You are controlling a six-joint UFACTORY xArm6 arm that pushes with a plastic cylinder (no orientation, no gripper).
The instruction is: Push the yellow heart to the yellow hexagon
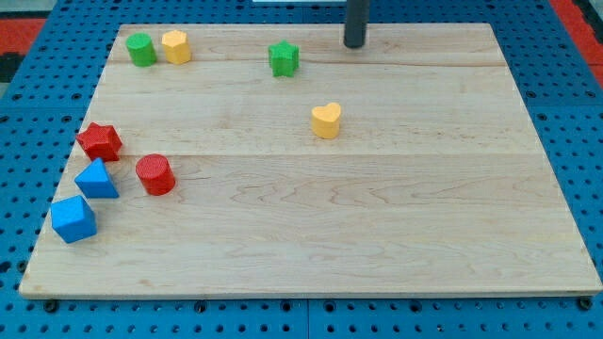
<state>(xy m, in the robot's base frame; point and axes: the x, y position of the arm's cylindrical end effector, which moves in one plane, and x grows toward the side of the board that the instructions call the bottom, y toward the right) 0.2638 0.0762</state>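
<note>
My tip (354, 43) hovering top-centre, pincerless | yellow heart (326, 121) sitting light, rigid, probably sliding easily | pushing its right flank toward yellow hexagon (175, 46).

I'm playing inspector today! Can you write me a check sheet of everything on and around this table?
Surface: wooden board, flat, lying on a blue pegboard.
Job's things: yellow heart above centre; yellow hexagon top left, far apart.
Clutter: green cylinder just left of the hexagon; green star; red star; red cylinder; blue triangle; blue cube.
Grippers: none; my tip sits at the top, up-right of the heart, touching nothing.
Cables: nothing seen.
Surroundings: red strips at top corners.
</note>
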